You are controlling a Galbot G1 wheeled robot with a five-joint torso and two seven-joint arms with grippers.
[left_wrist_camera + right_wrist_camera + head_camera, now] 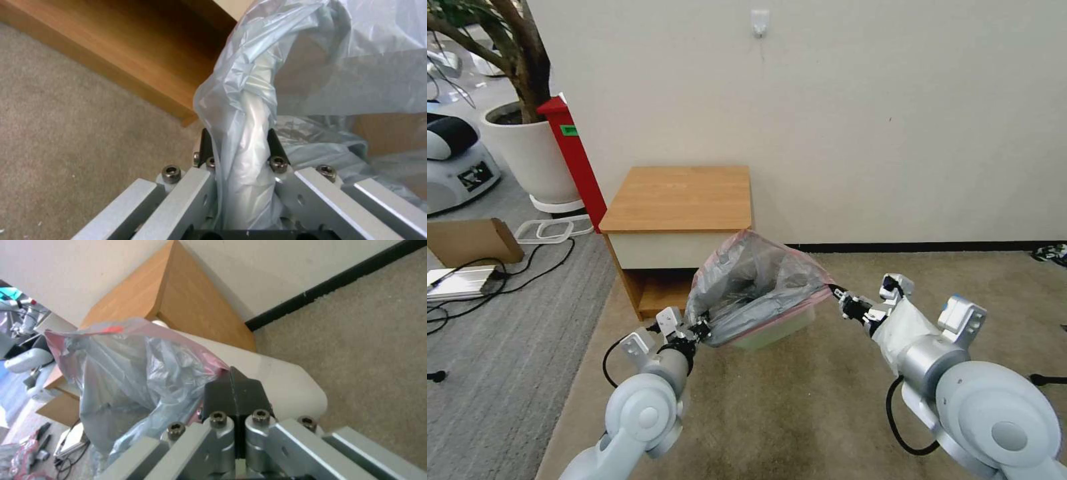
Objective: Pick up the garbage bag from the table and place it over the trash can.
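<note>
garbage bag (757,280) off table (680,197), stretched open over trash can (774,330) on carpet just in front of table, mouth facing up, pink rim band visible. film thin, crinkly, near weightless, likely slippery and quick to tear; best hold is rim band, opposite sides. left gripper (699,328) pinching bunched near-side fold. right gripper (842,300) clamped on pink edge at far side. can rim mostly hidden under plastic.
</note>
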